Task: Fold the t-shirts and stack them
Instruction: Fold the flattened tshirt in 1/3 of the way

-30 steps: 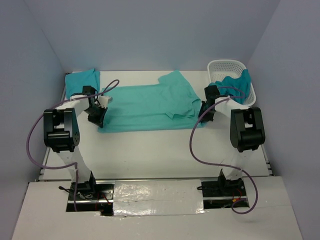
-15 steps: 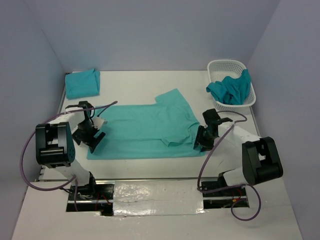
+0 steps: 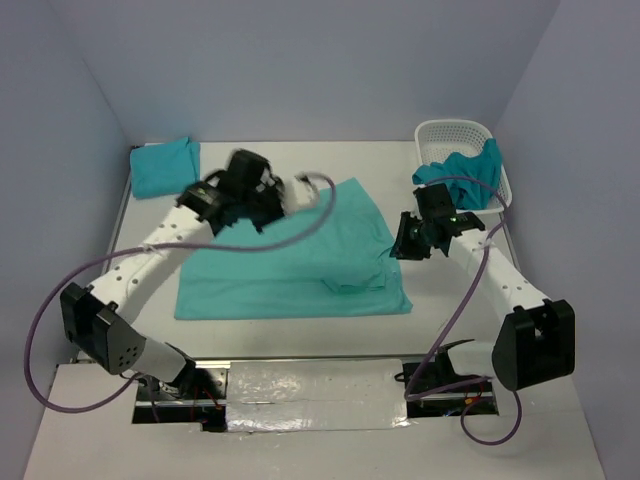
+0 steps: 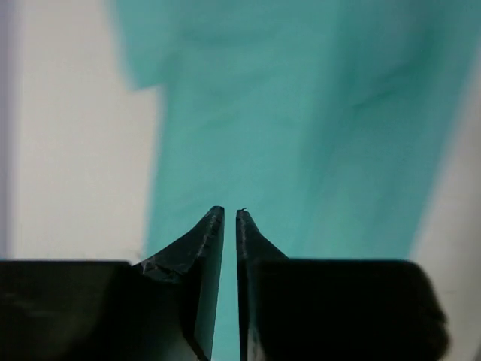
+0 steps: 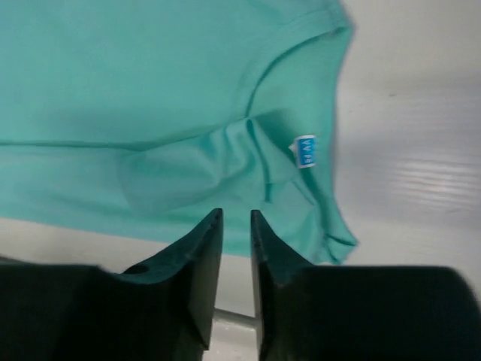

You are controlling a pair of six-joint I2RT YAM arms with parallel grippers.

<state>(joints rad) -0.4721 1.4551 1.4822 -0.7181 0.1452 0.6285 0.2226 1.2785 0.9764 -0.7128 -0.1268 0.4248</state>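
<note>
A teal t-shirt [image 3: 290, 270] lies spread on the white table, collar end to the right, with a sleeve folded over near its right edge. My left gripper [image 3: 268, 205] hovers blurred above the shirt's back left part. In the left wrist view its jaws [image 4: 230, 213] are almost together with nothing between them, and the shirt [image 4: 301, 113] lies below. My right gripper [image 3: 402, 247] is at the shirt's right edge. In the right wrist view it [image 5: 237, 214] stands a little open and empty over the collar and blue tag [image 5: 304, 150].
A folded teal shirt [image 3: 165, 166] lies at the back left corner. A white basket [image 3: 455, 135] at the back right holds crumpled teal shirts [image 3: 465, 178]. Purple cables loop from both arms over the table.
Both grippers have let go of the shirt after dragging it toward the near edge. My left arm has swung far up and right over the shirt. My right gripper has risen slightly.
</note>
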